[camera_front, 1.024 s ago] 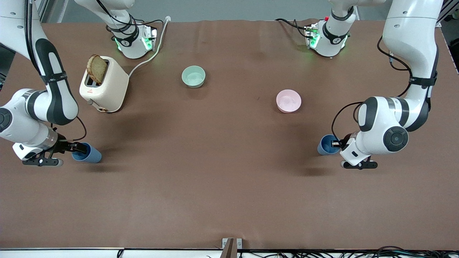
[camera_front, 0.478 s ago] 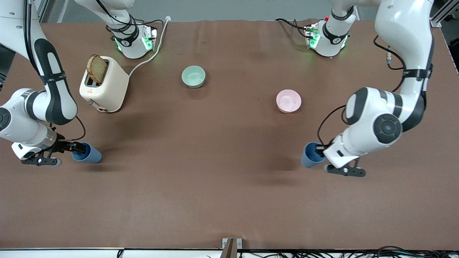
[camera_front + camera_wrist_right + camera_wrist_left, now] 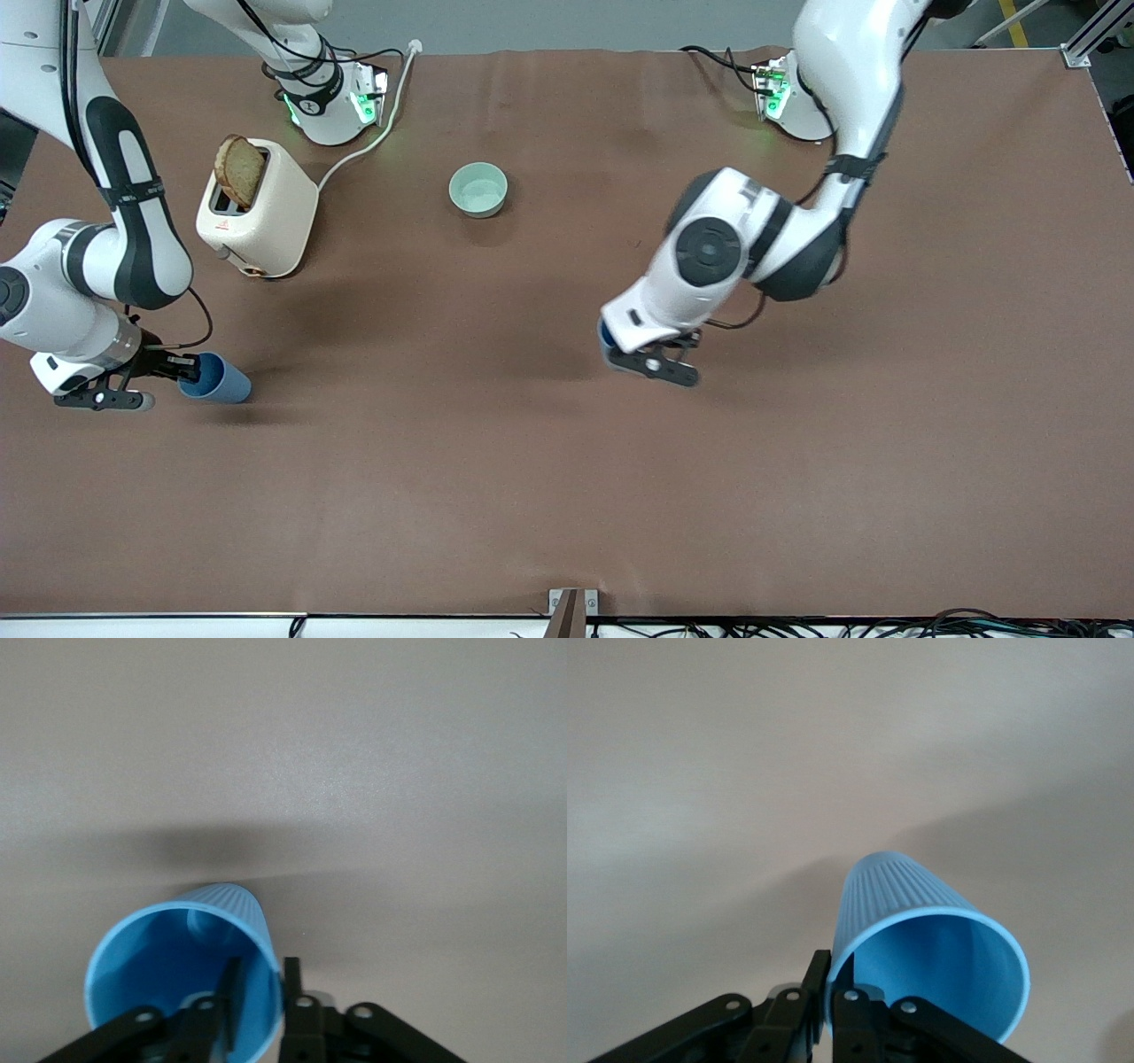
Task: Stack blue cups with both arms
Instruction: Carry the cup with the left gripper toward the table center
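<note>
Two ribbed blue cups. My right gripper (image 3: 182,365) is closing on the rim of one blue cup (image 3: 220,381), which sits tilted low at the right arm's end of the table. In the right wrist view one finger is inside and one outside the cup's (image 3: 173,970) wall, at the gripper (image 3: 259,988). My left gripper (image 3: 613,344) is shut on the other blue cup (image 3: 605,334) and holds it up over the middle of the table. The hand hides most of it. In the left wrist view the gripper (image 3: 831,988) pinches that cup's (image 3: 930,935) rim.
A pale green bowl (image 3: 478,189) stands near the robots' bases. A cream toaster (image 3: 261,217) with a slice of bread (image 3: 239,170) and its cable stands toward the right arm's end. The left arm hides the pink bowl.
My left arm has lifted its blue cup and carried it from its end of the table toward the middle, covering the pink bowl. The right gripper and its cup have barely moved.
</note>
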Controlling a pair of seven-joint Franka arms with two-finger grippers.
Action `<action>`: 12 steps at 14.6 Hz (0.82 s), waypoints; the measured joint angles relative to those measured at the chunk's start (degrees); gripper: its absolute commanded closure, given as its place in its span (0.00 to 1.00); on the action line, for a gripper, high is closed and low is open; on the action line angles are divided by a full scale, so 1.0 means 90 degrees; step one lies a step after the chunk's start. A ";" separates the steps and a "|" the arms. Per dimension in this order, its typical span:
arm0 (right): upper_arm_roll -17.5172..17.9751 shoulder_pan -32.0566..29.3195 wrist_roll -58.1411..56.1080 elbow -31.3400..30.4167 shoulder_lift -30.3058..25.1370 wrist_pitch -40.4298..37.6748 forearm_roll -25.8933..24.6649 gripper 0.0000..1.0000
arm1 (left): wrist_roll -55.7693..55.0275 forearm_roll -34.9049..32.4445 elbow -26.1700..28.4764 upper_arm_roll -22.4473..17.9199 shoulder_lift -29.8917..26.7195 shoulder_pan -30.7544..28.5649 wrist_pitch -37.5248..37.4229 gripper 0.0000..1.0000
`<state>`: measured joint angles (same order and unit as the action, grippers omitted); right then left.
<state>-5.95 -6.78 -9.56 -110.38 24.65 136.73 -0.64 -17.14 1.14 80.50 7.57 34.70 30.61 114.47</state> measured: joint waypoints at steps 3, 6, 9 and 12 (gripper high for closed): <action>0.0000 0.0000 0.0006 0.0000 0.0000 0.0005 0.0000 0.98 | -0.0006 0.0000 -0.0216 0.0000 0.0155 0.0257 -0.0001 1.00; 0.0022 0.0005 0.0006 0.0020 -0.0013 -0.0001 0.0010 1.00 | 0.0037 0.0000 -0.0246 0.0001 0.0264 0.0336 0.0002 1.00; 0.0025 0.0009 0.0006 0.0030 -0.0012 -0.0009 0.0010 1.00 | 0.0135 0.0000 -0.0265 -0.0001 0.0494 0.0336 0.0110 1.00; 0.0026 0.0016 0.0006 0.0087 -0.0012 -0.0012 0.0009 1.00 | 0.0157 0.0000 -0.0273 0.0008 0.0686 0.0432 0.0304 1.00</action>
<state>-5.71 -6.63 -9.50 -109.60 24.54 136.63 -0.56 -15.73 1.13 78.04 7.65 40.87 34.50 117.21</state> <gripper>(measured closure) 0.956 0.938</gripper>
